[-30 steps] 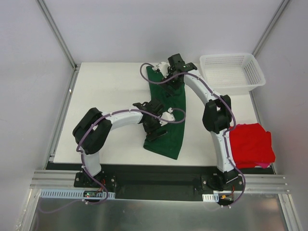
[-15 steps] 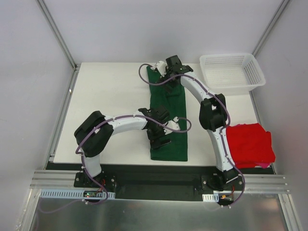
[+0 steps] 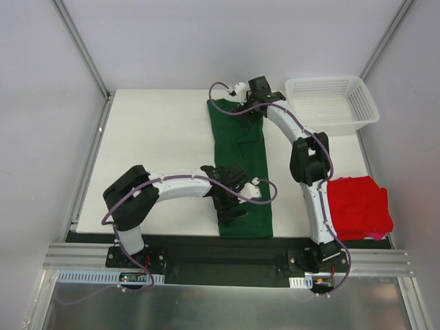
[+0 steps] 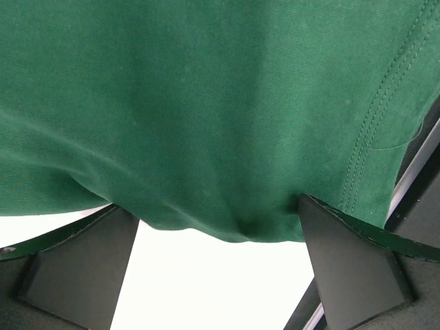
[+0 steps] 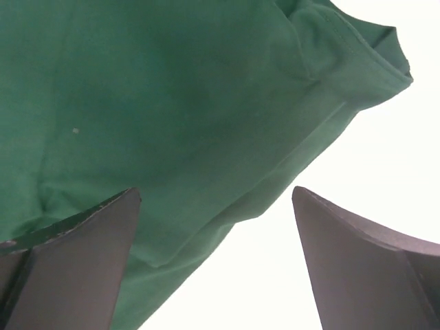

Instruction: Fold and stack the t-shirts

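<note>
The dark green t-shirt (image 3: 240, 155) lies as a long narrow strip running from the far middle of the table to its near edge. My left gripper (image 3: 231, 205) is over the strip's near end. In the left wrist view the left gripper (image 4: 213, 206) is open, with the green cloth (image 4: 206, 103) ahead of its fingers and bare table between them. My right gripper (image 3: 253, 100) is at the far end, and in its wrist view the right gripper (image 5: 214, 191) is open over the shirt's edge (image 5: 172, 137). The red t-shirt (image 3: 357, 206) lies crumpled at the near right.
A white mesh basket (image 3: 364, 103) stands at the far right corner, close to the right arm. The table's black front rail (image 3: 206, 251) runs just below the green strip's near end. The right arm's lower links pass beside the red shirt.
The green shirt has gone from a slanted, shorter shape to a straight long strip, its near end shifting right and toward the front edge. The left gripper moved nearer; the right gripper moved slightly lower.
</note>
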Tool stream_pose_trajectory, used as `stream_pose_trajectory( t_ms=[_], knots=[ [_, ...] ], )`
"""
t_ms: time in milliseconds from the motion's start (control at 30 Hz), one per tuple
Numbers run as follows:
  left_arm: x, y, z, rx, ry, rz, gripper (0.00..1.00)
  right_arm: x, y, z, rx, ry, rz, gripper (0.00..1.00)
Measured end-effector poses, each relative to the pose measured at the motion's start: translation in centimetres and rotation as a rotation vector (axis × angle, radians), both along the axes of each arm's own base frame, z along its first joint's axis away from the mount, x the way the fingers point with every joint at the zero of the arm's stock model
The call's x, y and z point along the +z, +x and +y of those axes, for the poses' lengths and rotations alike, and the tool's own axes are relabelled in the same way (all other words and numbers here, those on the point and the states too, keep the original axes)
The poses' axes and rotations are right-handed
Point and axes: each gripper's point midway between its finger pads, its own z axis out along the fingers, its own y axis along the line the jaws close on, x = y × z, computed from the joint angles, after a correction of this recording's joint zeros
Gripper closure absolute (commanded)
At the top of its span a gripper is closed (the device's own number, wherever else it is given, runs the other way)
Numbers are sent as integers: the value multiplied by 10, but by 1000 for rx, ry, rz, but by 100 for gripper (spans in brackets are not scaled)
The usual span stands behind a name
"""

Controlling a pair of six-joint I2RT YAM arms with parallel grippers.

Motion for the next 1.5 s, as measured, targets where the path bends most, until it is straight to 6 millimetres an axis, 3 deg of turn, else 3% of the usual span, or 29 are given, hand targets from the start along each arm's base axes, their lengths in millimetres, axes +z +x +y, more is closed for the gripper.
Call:
stream_pose_trajectory(
  t_ms=[133,400,533,633,733,900,1167,1500],
  knots=[
    [0,-1,1,4,-8,-3,1,1,-14,12,-1,100,75,3],
    [1,-3,4,3,-8,-3,1,21,-77,50,91,315,324,3],
    [6,-5,21,37,21,41,1,20,-94,54,87,338,404,3],
    [22,10,44,123,20,59,1,18,-99,54,84,332,421,3],
    [55,35,64,199,-29,1,1,13,-101,54,84,314,426,4],
    [106,49,63,192,-121,-108,1,0,-106,62,121,246,408,3],
    [109,62,84,293,-100,-95,1,-26,-121,83,218,114,384,3],
    [121,64,95,326,-113,-122,1,-53,-111,75,282,-44,315,3]
  ],
)
